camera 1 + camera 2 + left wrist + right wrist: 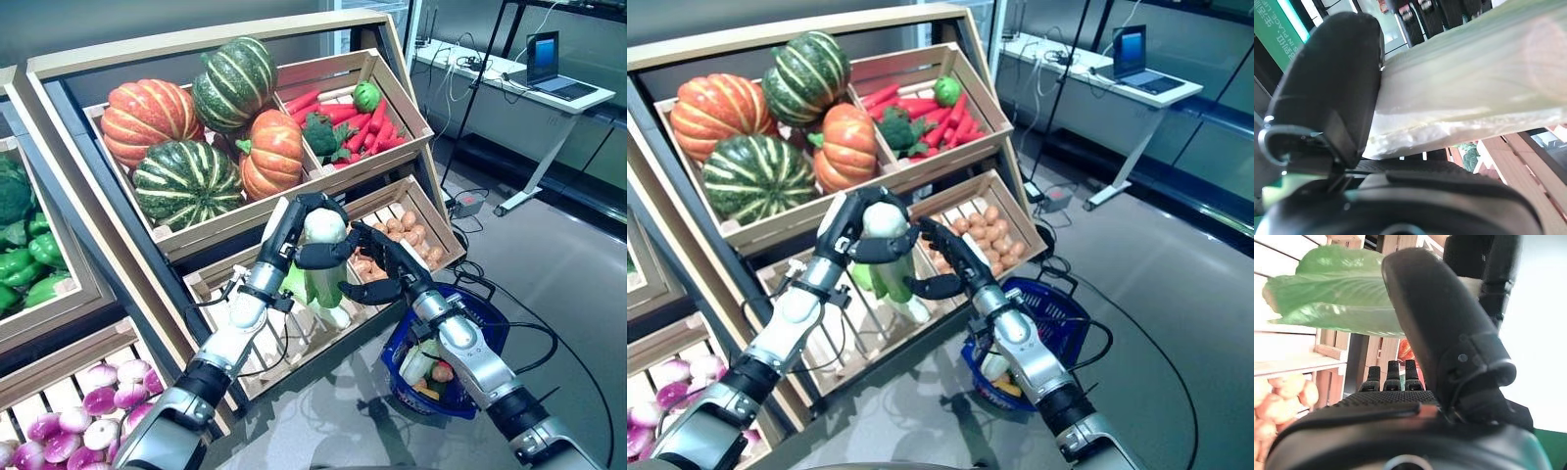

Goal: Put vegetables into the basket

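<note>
Dark left hand (312,227) clamped round white base of pale green cabbage (321,262), above wooden crate. Right hand (384,264) beside, fingers spread. Risks fumbled handover, missing blue wire basket (487,338) below.

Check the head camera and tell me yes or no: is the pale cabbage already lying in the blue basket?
No: the left hand holds the cabbage up before the wooden crates, while the blue basket sits on the floor.

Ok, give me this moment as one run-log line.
left hand: shut on cabbage, lifted above lower crate | right hand: open, beside cabbage | basket: on floor, some vegetables already inside
</note>
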Controlling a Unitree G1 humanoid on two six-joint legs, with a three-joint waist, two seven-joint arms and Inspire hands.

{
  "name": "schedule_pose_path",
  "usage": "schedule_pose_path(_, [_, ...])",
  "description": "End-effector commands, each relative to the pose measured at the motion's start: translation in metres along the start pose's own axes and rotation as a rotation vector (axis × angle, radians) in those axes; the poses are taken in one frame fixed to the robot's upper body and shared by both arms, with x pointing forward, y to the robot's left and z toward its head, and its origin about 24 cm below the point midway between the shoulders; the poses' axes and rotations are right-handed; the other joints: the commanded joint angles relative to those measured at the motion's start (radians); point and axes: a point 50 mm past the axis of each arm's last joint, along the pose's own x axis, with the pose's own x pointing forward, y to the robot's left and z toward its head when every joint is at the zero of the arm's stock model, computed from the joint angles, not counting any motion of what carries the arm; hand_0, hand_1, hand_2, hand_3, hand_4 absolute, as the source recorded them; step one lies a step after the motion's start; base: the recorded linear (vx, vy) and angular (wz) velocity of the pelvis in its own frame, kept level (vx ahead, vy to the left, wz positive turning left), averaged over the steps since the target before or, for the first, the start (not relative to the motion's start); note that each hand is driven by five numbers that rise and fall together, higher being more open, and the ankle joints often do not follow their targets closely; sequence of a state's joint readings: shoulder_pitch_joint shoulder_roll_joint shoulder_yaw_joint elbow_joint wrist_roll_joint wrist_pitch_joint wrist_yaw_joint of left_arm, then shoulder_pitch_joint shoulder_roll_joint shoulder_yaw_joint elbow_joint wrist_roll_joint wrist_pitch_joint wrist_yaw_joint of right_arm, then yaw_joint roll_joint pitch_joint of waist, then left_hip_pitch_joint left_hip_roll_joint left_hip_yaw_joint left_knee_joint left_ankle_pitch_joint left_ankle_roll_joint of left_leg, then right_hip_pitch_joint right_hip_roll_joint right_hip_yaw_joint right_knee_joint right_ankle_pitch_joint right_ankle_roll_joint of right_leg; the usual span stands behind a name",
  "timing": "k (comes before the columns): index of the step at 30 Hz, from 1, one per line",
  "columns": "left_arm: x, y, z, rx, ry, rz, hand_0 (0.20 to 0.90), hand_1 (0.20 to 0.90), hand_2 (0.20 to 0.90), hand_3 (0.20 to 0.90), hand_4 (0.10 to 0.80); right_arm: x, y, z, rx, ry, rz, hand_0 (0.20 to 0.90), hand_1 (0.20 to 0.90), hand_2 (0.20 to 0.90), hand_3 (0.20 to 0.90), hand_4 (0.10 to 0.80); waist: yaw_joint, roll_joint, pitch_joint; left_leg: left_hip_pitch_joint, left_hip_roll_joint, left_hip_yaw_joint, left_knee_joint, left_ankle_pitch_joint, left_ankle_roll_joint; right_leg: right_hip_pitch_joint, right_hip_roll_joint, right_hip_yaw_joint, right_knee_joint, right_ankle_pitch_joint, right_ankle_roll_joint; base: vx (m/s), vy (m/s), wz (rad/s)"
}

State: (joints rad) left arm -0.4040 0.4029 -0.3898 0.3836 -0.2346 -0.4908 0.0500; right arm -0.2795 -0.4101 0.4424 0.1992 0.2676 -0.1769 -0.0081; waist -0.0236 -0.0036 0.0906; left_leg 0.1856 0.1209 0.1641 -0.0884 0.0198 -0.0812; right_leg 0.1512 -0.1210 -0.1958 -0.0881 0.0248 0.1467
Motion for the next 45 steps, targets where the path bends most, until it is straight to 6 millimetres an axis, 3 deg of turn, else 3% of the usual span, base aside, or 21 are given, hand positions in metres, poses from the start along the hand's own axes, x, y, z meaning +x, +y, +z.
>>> schedule_pose_path(1, [0.032, 0.004, 0.05, -0.105, -0.254, 0.023, 0.3, 0.3, 0.3, 0.3, 0.4, 0.033, -0.001, 0.066, -0.006, -0.281, -0.016, 0.9, 0.9, 0.9, 0.9, 0.8, 0.0, -0.026, -0.061, -0.024, -0.069, -0.045, 0.001, -0.047, 0.042, 0.008, 0.012, 0.046, 0.025, -0.011, -0.037, 0.0, 0.0, 0.0])
schedule_pose_path(8, [0.035, 0.0, 0.062, -0.173, -0.31, 0.003, 0.3, 0.3, 0.3, 0.3, 0.4, 0.04, 0.009, 0.043, 0.163, -0.111, 0.117, 0.9, 0.9, 0.9, 0.9, 0.8, 0.011, -0.035, -0.067, -0.021, -0.069, -0.049, 0.001, -0.047, 0.039, 0.019, 0.008, 0.035, 0.019, -0.01, -0.039, 0.009, -0.001, 0.03])
schedule_pose_path(17, [0.041, -0.007, 0.085, -0.283, -0.399, -0.039, 0.3, 0.3, 0.3, 0.3, 0.4, 0.039, 0.031, -0.002, 0.577, 0.137, 0.181, 0.9, 0.9, 0.9, 0.9, 0.8, 0.026, -0.041, -0.065, -0.016, -0.069, -0.063, 0.001, -0.048, 0.035, 0.029, 0.003, 0.012, 0.025, -0.015, -0.043, 0.014, -0.007, 0.08])
schedule_pose_path(23, [0.044, -0.01, 0.094, -0.345, -0.428, -0.072, 0.3, 0.3, 0.3, 0.3, 0.4, 0.04, 0.042, -0.012, 0.743, 0.183, 0.233, 0.9, 0.9, 0.9, 0.9, 0.8, 0.039, -0.042, -0.068, -0.014, -0.07, -0.075, 0.001, -0.05, 0.033, 0.036, 0.0, -0.004, 0.029, -0.021, -0.044, 0.006, -0.002, 0.07])
schedule_pose_path(28, [0.049, -0.017, 0.094, -0.429, -0.394, -0.115, 0.3, 0.3, 0.3, 0.3, 0.4, 0.054, 0.043, 0.009, 0.773, 0.044, 0.342, 0.9, 0.9, 0.9, 0.9, 0.8, 0.052, -0.04, -0.072, -0.014, -0.074, -0.09, 0.001, -0.052, 0.033, 0.04, -0.003, -0.011, 0.025, -0.02, -0.044, 0.001, 0.006, 0.07])
schedule_pose_path(30, [0.05, -0.023, 0.091, -0.462, -0.363, -0.157, 0.3, 0.3, 0.3, 0.3, 0.4, 0.065, 0.035, 0.032, 0.768, -0.076, 0.374, 0.9, 0.9, 0.9, 0.9, 0.8, 0.062, -0.039, -0.076, -0.014, -0.075, -0.097, 0.001, -0.052, 0.032, 0.043, -0.004, -0.016, 0.021, -0.018, -0.045, 0.008, 0.01, 0.09])
schedule_pose_path(35, [0.05, -0.036, 0.085, -0.468, -0.313, -0.225, 0.3, 0.3, 0.3, 0.3, 0.4, 0.074, 0.02, 0.057, 0.688, -0.199, 0.368, 0.9, 0.9, 0.9, 0.9, 0.8, 0.071, -0.037, -0.079, -0.017, -0.078, -0.107, 0.001, -0.052, 0.033, 0.043, -0.003, -0.016, 0.018, -0.015, -0.044, 0.012, 0.01, 0.09])
schedule_pose_path(37, [0.047, -0.043, 0.075, -0.477, -0.254, -0.279, 0.3, 0.3, 0.3, 0.3, 0.4, 0.076, 0.006, 0.078, 0.621, -0.296, 0.379, 0.9, 0.9, 0.9, 0.9, 0.8, 0.072, -0.039, -0.078, -0.022, -0.079, -0.11, 0.001, -0.053, 0.035, 0.038, -0.004, -0.014, 0.018, -0.014, -0.042, -0.009, 0.006, 0.07])
schedule_pose_path(45, [0.039, -0.054, 0.046, -0.528, -0.107, -0.342, 0.3, 0.3, 0.3, 0.3, 0.4, 0.079, -0.014, 0.11, 0.493, -0.412, 0.403, 0.9, 0.9, 0.9, 0.9, 0.8, 0.072, -0.048, -0.077, -0.027, -0.079, -0.112, 0.001, -0.053, 0.037, 0.032, -0.003, -0.008, 0.015, -0.013, -0.041, -0.006, -0.003, 0.03])
